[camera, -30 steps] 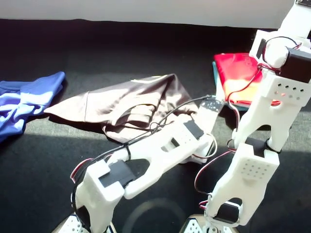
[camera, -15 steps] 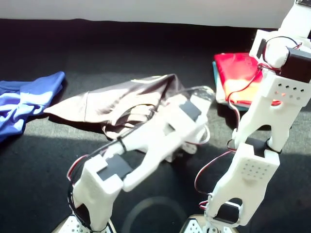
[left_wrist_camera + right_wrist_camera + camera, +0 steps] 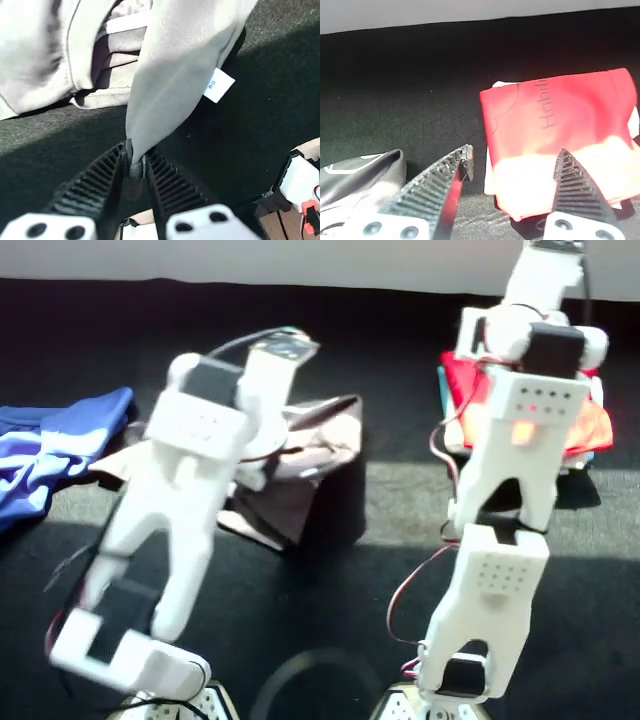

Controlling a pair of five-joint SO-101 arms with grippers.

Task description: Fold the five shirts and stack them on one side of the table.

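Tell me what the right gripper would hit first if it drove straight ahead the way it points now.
Probably the folded red shirt: the open right gripper is aimed at its near edge. Depth is unclear, so the black table just before it could come first.

The left arm (image 3: 170, 500) stands on its base at the lower left of the high view and slants up toward the upper middle, wrist held high. Its left gripper (image 3: 135, 152) has both ribbed jaws pressed together on a fold of the grey shirt (image 3: 175, 75). The right arm (image 3: 500, 570) stands at the right of the frame, stretching from the bottom edge up to the upper right corner — the right gripper (image 3: 516, 156) points forward and down with its jaws spread wide apart.
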